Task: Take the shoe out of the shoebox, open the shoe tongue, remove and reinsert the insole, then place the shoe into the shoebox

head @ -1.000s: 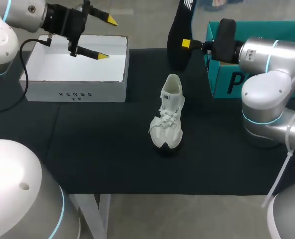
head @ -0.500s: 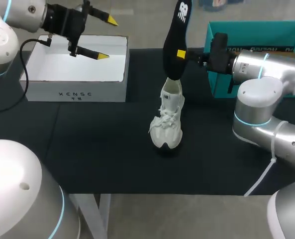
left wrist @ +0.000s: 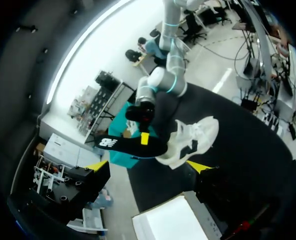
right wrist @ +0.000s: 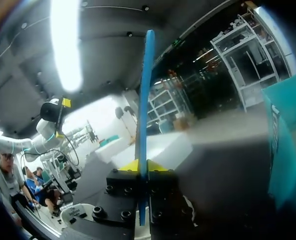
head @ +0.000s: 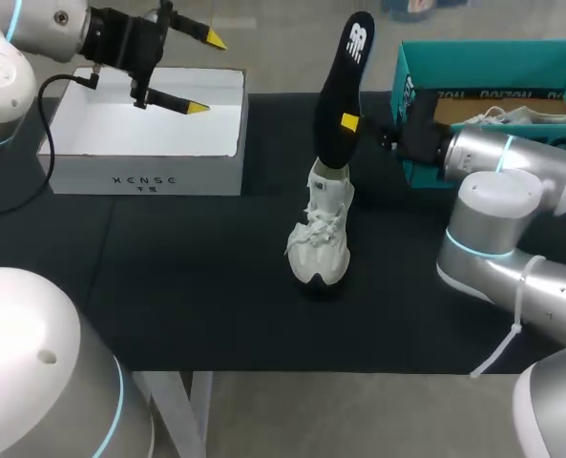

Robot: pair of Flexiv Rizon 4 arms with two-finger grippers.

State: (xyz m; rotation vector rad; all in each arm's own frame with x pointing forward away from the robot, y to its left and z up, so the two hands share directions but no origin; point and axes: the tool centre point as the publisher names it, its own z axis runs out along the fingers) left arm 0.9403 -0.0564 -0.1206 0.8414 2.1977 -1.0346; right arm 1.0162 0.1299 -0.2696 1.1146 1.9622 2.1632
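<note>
The black table [head: 168, 286] carries a white shoebox [head: 149, 176] at its far left and a teal shoebox [head: 492, 52] at its far right. The white shoe [head: 323, 224] stands upright on its sole between them, near the table's middle, toe toward the camera and laces loosely crossed.

The dark insole [head: 343, 86] stands almost on end above the shoe's heel opening. Its lower end is at the collar, though I cannot tell whether it is already inside or just over it. The right gripper [head: 351, 122] is clamped on it from both faces, low on its length; the right wrist view shows it edge-on between the yellow tips.

The left gripper [head: 204, 72] hangs over the white shoebox with its fingers wide apart, holding nothing.

The insole is probably light, thin and floppy foam. A grip near the lower end should keep that end stiff enough to steer into the opening, while the free top may sway. The shoe looks light and soft-sided, so it may tip or slide under pressure. The heel collar seems the firmest place to steady it.
</note>
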